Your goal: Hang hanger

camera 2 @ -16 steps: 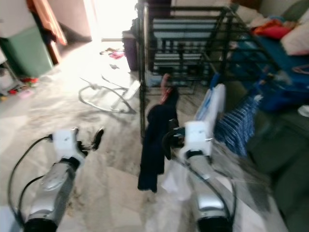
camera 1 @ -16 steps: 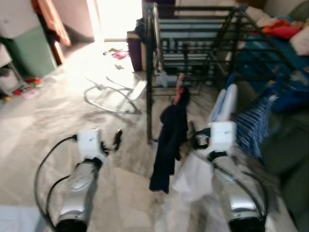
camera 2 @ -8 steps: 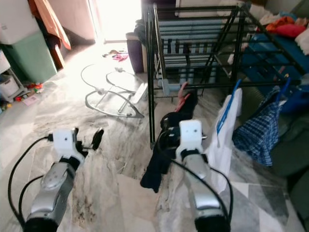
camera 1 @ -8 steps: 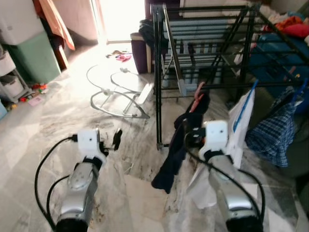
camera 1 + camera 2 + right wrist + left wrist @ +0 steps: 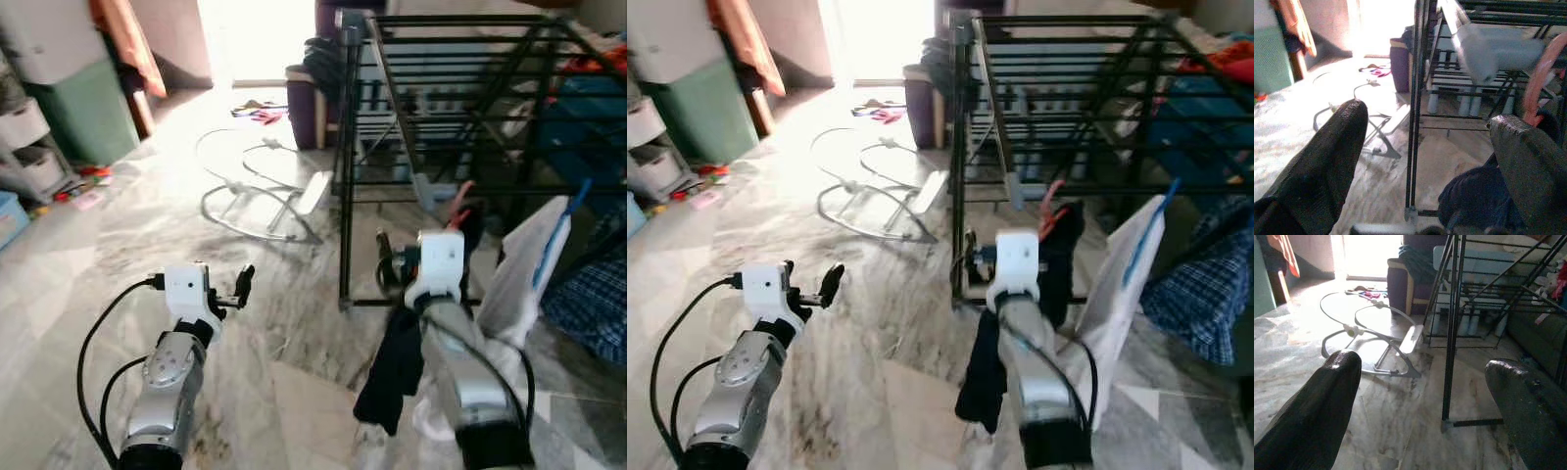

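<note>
- Right gripper is held out in front of the black drying rack, close to its near corner post. In the right wrist view both fingers are spread wide, with floor, rack and some dark navy cloth showing between them.
- What the right gripper is grasping: cannot tell. A dark navy garment hangs just beside the right arm and partly behind it, lower end near the floor. The contact point is hidden by the wrist housing.
- Pink hanger is the task item. Its hook curves up just above the garment, right beside the right wrist and next to a lower rack bar. Whether it touches the bar I cannot tell. The right wrist view shows the same pink curve above the dark cloth.
- Left gripper is held out low over the marble floor, well apart from the rack. Fingers are parted, nothing between them.
- A white garment on a blue hanger hangs from the rack to the right of the right arm; blue checked cloth is further right.
- A white tubular frame lies on the floor ahead, left of the rack.
- Green cabinet stands at far left, orange cloth hanging beside it.
</note>
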